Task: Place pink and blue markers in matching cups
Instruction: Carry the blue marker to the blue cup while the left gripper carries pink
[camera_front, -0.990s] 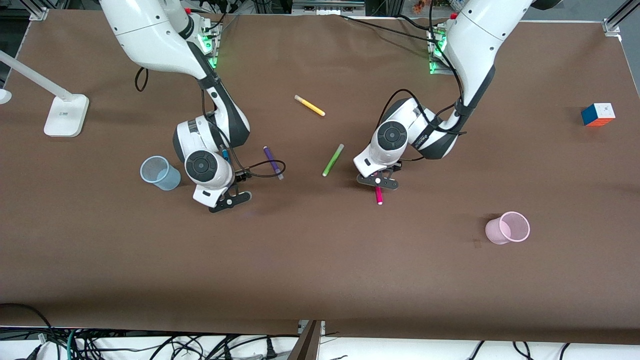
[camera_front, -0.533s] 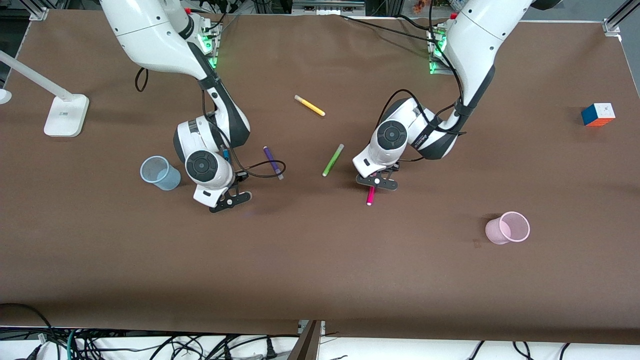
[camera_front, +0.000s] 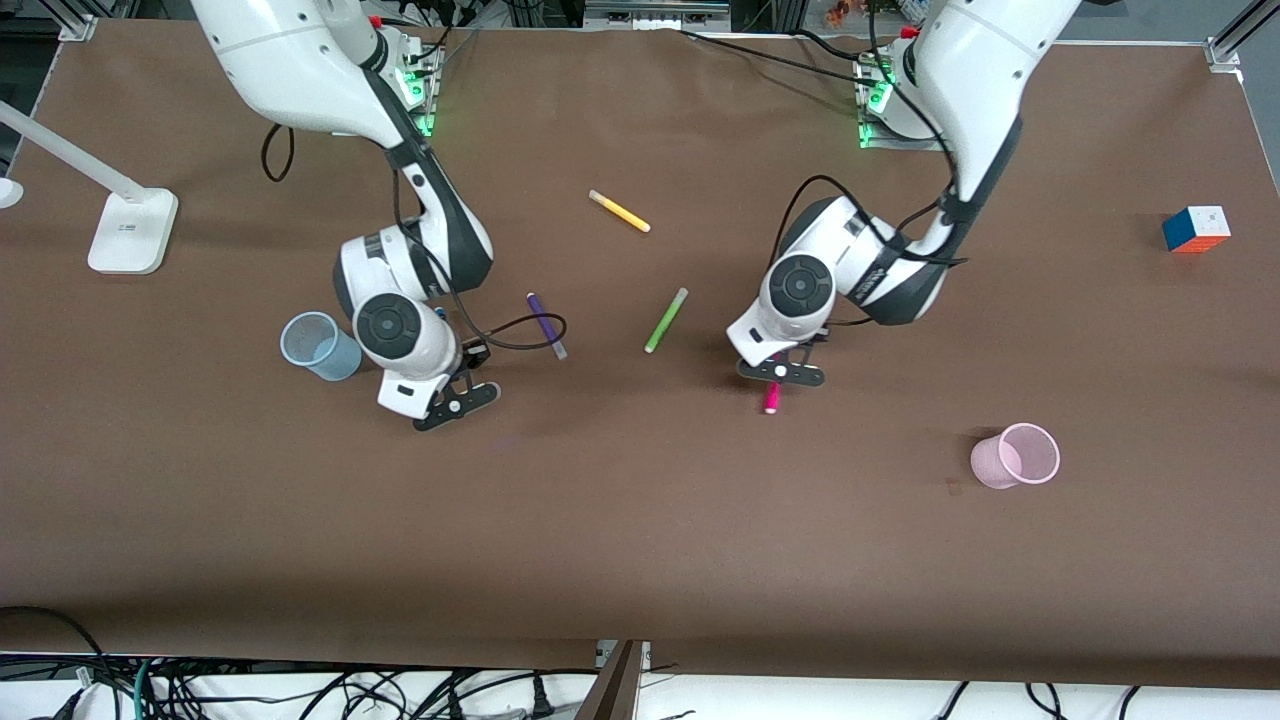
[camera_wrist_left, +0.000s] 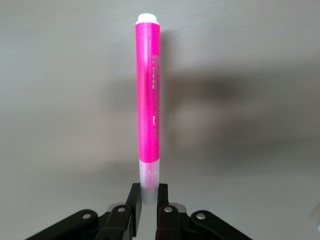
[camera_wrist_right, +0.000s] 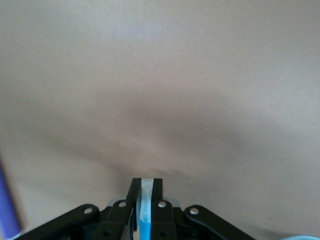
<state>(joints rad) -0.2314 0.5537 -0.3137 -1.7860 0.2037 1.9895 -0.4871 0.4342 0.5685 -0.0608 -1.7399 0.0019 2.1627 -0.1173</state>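
Note:
My left gripper (camera_front: 781, 373) is shut on the pale end of the pink marker (camera_front: 772, 400) and holds it over the table's middle. The left wrist view shows the marker (camera_wrist_left: 149, 100) sticking straight out from that gripper (camera_wrist_left: 149, 197). The pale pink cup (camera_front: 1015, 455) stands nearer the front camera, toward the left arm's end. My right gripper (camera_front: 456, 398) is shut on the blue marker (camera_wrist_right: 145, 220), whose pale end shows between the fingers. The pale blue cup (camera_front: 318, 345) stands beside the right gripper, toward the right arm's end.
A purple marker (camera_front: 546, 325), a green marker (camera_front: 666, 319) and a yellow marker (camera_front: 619, 211) lie between the arms. A colour cube (camera_front: 1196, 229) sits at the left arm's end. A white lamp base (camera_front: 132, 230) stands at the right arm's end.
My left gripper has carried the pink marker a little toward the pink cup. My right gripper has shifted slightly toward the blue cup with the blue marker.

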